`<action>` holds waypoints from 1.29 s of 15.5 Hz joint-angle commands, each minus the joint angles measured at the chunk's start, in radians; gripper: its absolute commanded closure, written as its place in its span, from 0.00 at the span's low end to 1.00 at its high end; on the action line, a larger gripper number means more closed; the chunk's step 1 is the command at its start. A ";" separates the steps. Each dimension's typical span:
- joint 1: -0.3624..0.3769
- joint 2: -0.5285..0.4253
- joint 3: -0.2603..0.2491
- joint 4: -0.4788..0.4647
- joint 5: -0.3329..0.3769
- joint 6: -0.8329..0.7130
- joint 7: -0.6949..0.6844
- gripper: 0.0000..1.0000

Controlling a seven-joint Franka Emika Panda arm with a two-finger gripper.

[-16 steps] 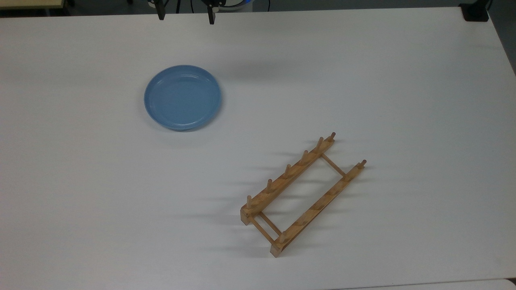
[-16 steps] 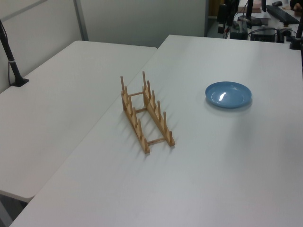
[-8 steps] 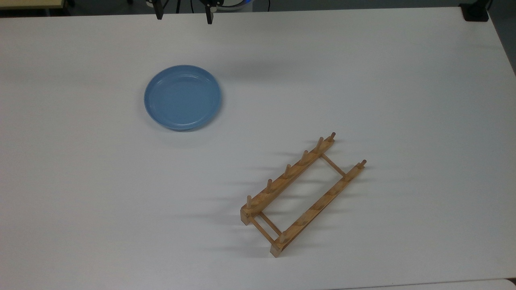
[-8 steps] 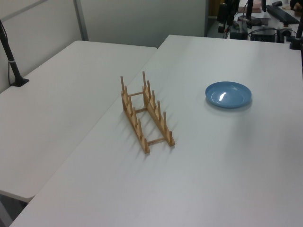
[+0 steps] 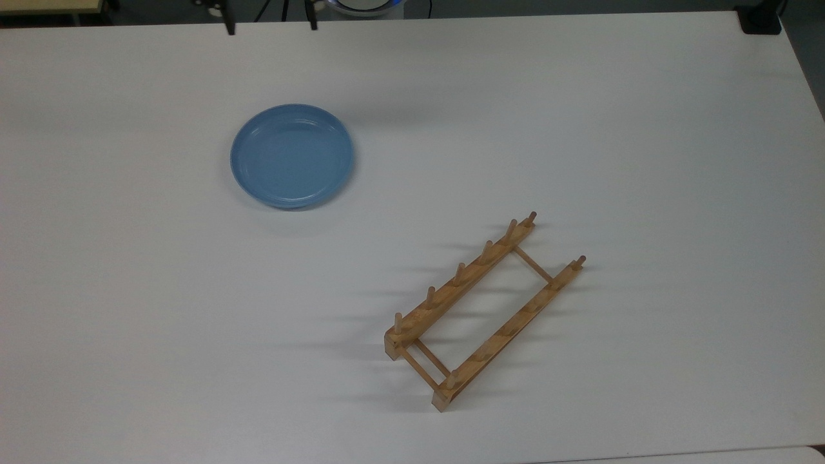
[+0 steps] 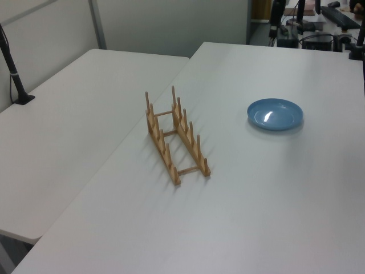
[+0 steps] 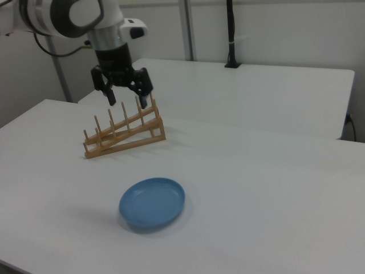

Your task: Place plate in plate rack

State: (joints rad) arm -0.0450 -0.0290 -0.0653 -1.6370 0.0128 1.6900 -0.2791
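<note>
One plate [image 5: 292, 156], one plate rack [image 5: 482, 310], one pincer [image 7: 126, 103] spread wide, grasping nothing.

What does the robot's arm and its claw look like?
The arm is chunky, rounded and white with black joint rings, and a black cable trails off behind it. Its gripper is black, with two short fingers beneath a white wrist.
</note>
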 commanded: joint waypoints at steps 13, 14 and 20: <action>-0.144 0.227 -0.001 -0.314 -0.068 0.500 -0.161 0.00; -0.147 0.245 -0.001 -0.311 -0.068 0.501 -0.161 0.00; -0.161 0.297 -0.001 -0.307 -0.068 0.517 -0.154 0.25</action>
State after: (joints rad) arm -0.2017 0.2596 -0.0677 -1.9365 -0.0433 2.1767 -0.4606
